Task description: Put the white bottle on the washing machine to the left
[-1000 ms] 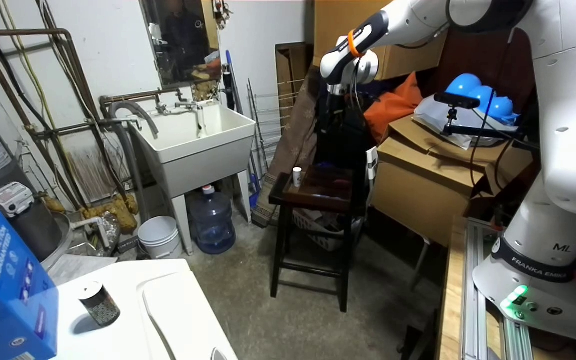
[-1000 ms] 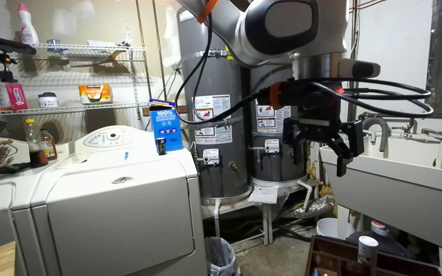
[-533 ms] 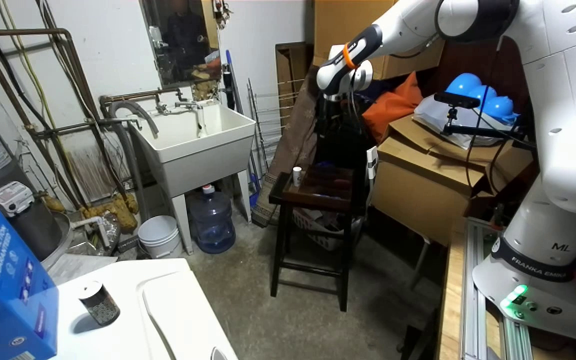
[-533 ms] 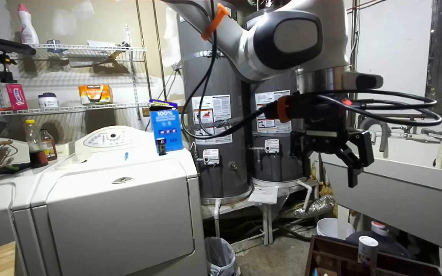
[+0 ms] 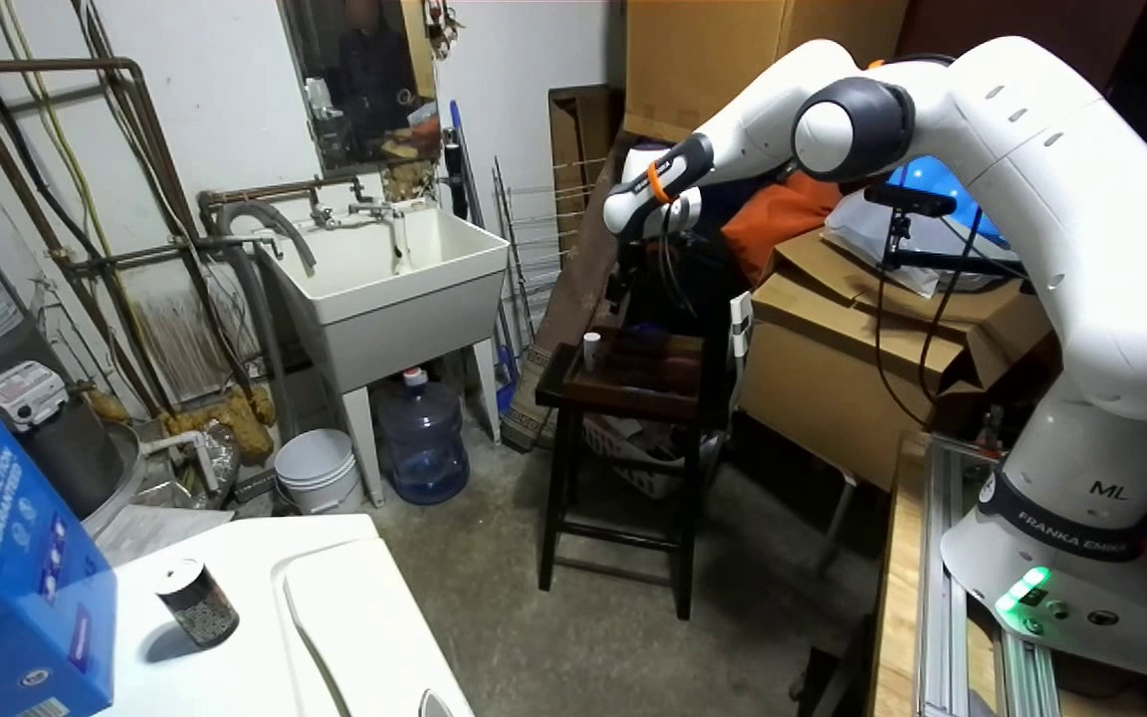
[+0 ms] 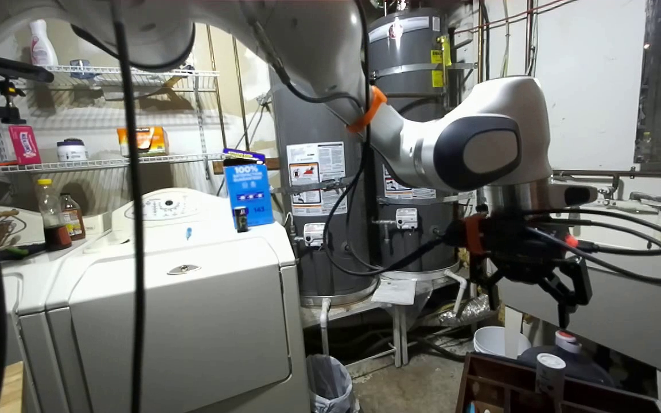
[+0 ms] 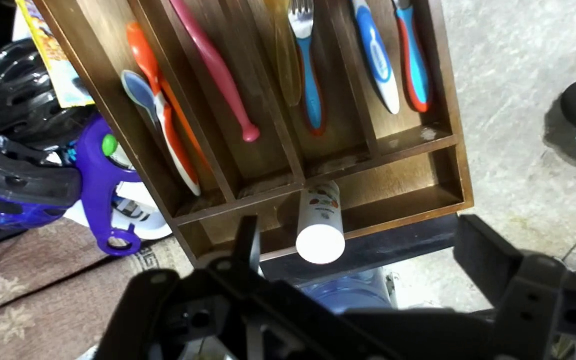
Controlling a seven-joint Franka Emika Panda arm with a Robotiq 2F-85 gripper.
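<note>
The white bottle, a small white cylinder, stands upright in the end compartment of a wooden cutlery tray [image 7: 398,180]. It shows in both exterior views [image 5: 590,352] [image 6: 549,373] and in the wrist view [image 7: 320,220]. The washing machine [image 6: 181,310] is the white appliance bearing a blue box; its glossy top [image 5: 265,637] shows in an exterior view. My gripper [image 6: 528,310] is open and empty above the tray. In the wrist view its fingers [image 7: 360,235] are wide apart, with the bottle showing between them, closer to the left finger, not touched.
The tray sits on a dark stool [image 5: 623,408] beside the utility sink [image 5: 404,299]. A blue box [image 6: 250,195] and a short dark cylinder [image 6: 241,219] stand on the washing machine. A blue water jug [image 5: 424,438] is on the floor. Cables loop from the wrist.
The arm has reached out and come down toward the tray; the gripper is lower and nearer the white bottle. The bottle and the other objects have not moved.
</note>
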